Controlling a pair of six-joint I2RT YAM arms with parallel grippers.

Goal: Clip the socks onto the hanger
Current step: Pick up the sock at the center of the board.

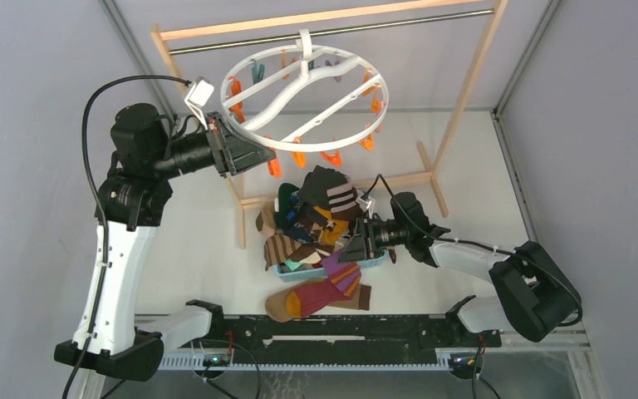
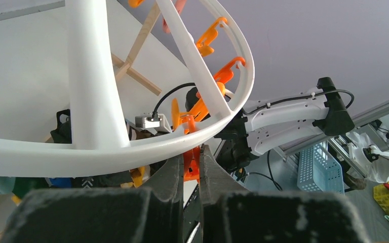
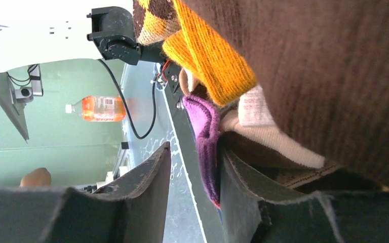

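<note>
The left end effector [image 2: 191, 152] is clenched on an orange clothespin [image 2: 190, 169] at the near rim of the hanger [image 2: 88, 101] (pressing it open, I'd guess). The right end effector [image 3: 196, 152], spread open, straddles a purple sock [image 3: 207, 131] at the basket's rim. Next: close, then lift that 1 sock to the clip.

mixed socks [image 1: 320, 218] heaped, white hanger [image 1: 299, 87] hanging

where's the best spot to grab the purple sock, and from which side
Pinch the purple sock on its loose edge: it sticks out as a thin fold beside the mustard sock. Probably come from the right, fingers straddling the fold, as the open right gripper does.
</note>
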